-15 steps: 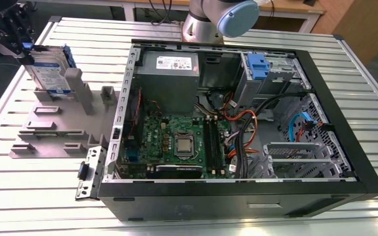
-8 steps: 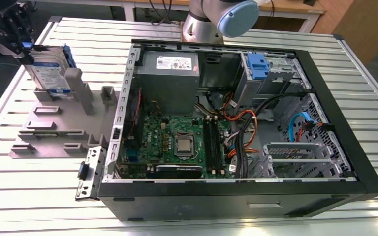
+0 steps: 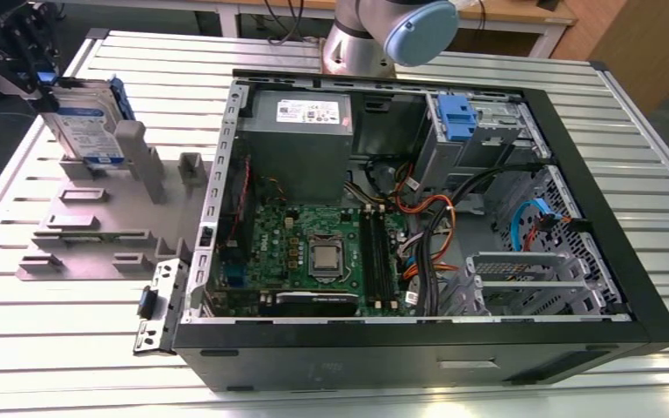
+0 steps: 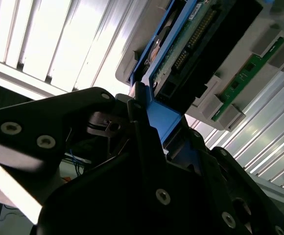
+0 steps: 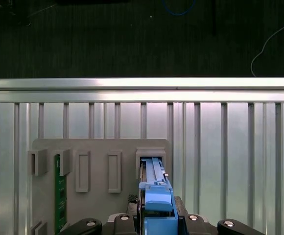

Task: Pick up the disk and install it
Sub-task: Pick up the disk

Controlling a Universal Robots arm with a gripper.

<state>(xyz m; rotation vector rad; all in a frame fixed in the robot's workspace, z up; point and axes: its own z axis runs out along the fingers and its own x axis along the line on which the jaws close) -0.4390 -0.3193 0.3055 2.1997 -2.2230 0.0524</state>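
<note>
The gripper (image 4: 164, 122) jaws look clenched on the blue caddy edge of the disk (image 3: 83, 122), which stands upright in the grey holder (image 3: 102, 222). The pick-up step is in hand; I judge that lifting calls for a straight pull from its slot. The exterior view adds the open computer case (image 3: 428, 357); the first wrist view, a green memory stick (image 5: 59, 191).

The slatted metal table (image 3: 643, 161) bears a grey rack (image 3: 79, 239) and a computer case (image 3: 428, 357) (side open).

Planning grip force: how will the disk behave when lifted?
The disk is probably rigid and heavy for its size: metal body. Its blue caddy looks plastic, so may flex. Upright in the grey holder, it might tip.
</note>
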